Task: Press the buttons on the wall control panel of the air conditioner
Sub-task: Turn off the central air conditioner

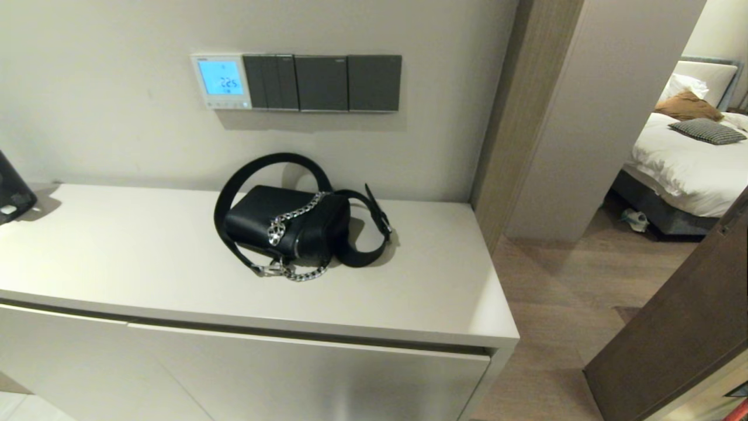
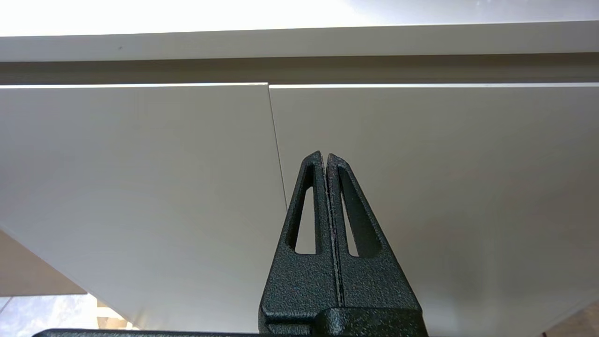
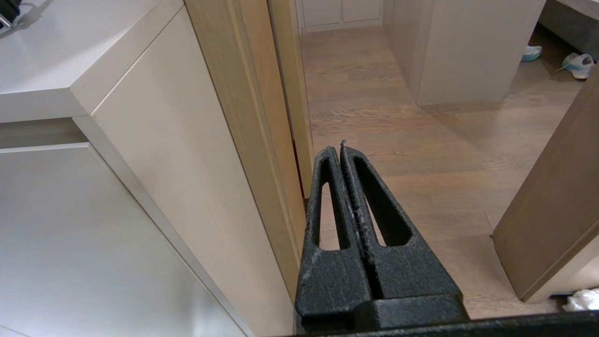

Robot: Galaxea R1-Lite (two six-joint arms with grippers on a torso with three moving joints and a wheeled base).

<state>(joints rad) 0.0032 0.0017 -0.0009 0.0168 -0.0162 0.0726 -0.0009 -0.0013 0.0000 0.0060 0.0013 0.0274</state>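
The air conditioner's wall control panel (image 1: 221, 81) is a small white thermostat on the wall above the cabinet, its screen glowing light blue with digits. The buttons (image 1: 225, 104) form a row of tiny white keys along its bottom edge. Neither gripper shows in the head view. My left gripper (image 2: 325, 157) is shut and empty, low in front of the cabinet doors. My right gripper (image 3: 340, 149) is shut and empty, low beside the cabinet's right end, over the wooden floor.
Three dark grey switch plates (image 1: 326, 82) sit right of the thermostat. A black handbag (image 1: 289, 222) with strap and chain lies on the white cabinet top (image 1: 117, 251) below the panel. A dark object (image 1: 13, 190) stands at the far left. A door (image 1: 678, 327) stands at the right.
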